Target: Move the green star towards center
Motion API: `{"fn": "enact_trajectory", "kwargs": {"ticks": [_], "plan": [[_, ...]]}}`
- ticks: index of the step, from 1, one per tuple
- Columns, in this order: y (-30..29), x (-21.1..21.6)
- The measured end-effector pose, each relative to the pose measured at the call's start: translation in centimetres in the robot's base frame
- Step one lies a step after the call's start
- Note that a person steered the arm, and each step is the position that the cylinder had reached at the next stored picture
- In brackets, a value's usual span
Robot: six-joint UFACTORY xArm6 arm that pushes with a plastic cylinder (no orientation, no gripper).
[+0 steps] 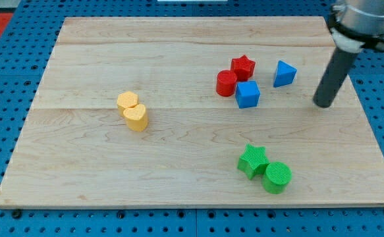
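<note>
Desk (pixel 80 151): pale wood, blocks well spread. Tip (pixel 323 103) near right edge, right of blue triangle (pixel 284 73), well above star (pixel 252 160); no hand fitted, nothing held. Risk: green cylinder (pixel 277 177) touching star's lower right, likely dragged along on a careless push. Star green, flat, lower right of centre.
</note>
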State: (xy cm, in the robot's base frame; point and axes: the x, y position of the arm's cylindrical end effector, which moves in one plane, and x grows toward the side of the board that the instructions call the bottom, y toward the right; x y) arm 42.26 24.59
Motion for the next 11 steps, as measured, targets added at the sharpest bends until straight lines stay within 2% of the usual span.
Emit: {"fn": "enact_trajectory", "kwargs": {"ticks": [1,2,3,4,5,6,7,8,10,11], "plan": [[-0.3,-2.9],[-4.9,-4.0],[-8.2,-2.7],[-7.2,-2.3],[-2.0,4.6],[-2.0,13.4],[-5.1,19.5],[-8.3,19.5],[-16.0,12.2],[-21.0,10.7]]}}
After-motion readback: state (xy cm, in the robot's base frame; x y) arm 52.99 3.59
